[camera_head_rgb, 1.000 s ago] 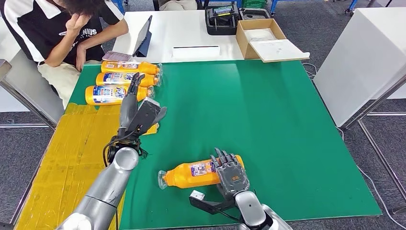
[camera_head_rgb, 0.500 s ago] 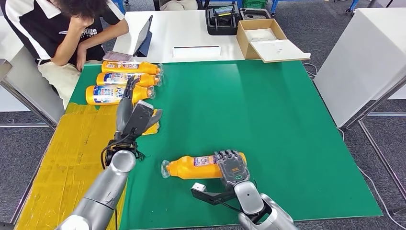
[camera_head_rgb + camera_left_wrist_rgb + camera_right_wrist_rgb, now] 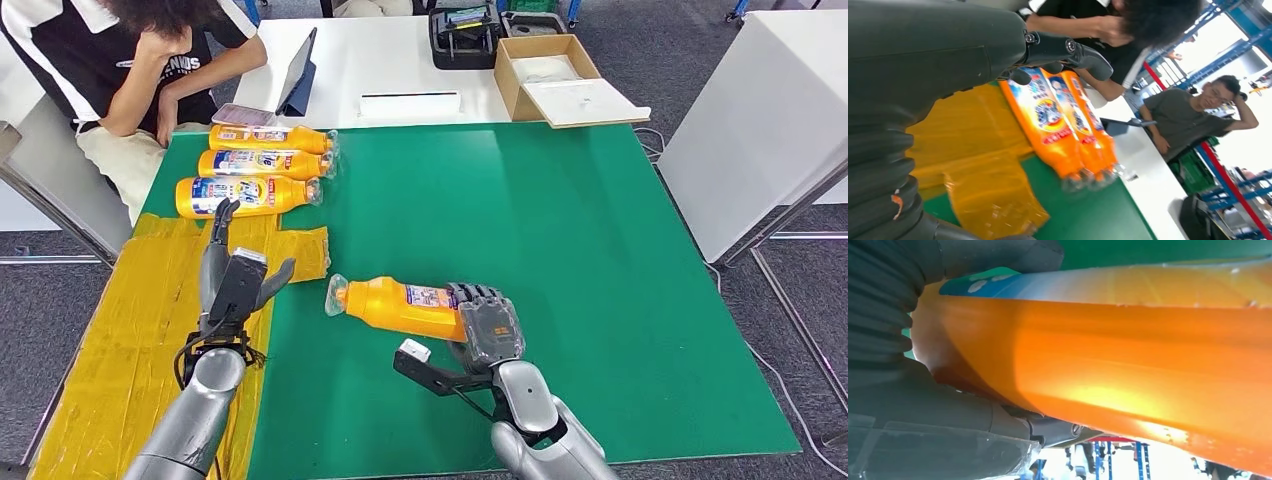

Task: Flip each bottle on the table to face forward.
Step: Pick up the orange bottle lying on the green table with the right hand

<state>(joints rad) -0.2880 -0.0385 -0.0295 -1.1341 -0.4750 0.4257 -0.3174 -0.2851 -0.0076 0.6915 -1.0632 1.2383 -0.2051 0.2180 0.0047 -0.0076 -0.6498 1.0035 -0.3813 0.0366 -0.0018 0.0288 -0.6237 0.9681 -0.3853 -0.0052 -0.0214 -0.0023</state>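
My right hand (image 3: 488, 325) grips the base end of an orange bottle (image 3: 400, 305), lifted off the green mat with its clear cap pointing left and its label up. The right wrist view has the bottle's orange body (image 3: 1128, 355) close up between thumb and fingers. Three more orange bottles (image 3: 245, 195) lie side by side at the mat's far left corner, labels up, caps to the right; they appear in the left wrist view (image 3: 1058, 125) too. My left hand (image 3: 232, 275) hovers open over the yellow strip, short of those bottles, holding nothing.
A person (image 3: 120, 60) sits at the far left corner, close to the three bottles. A yellow sheet (image 3: 130, 330) covers the table's left strip. Behind the green mat (image 3: 560, 230) a white table carries a tablet (image 3: 298, 75), a black case and a cardboard box (image 3: 550, 75).
My right hand has lifted the bottle. My left hand has pulled back toward me, away from the three bottles.
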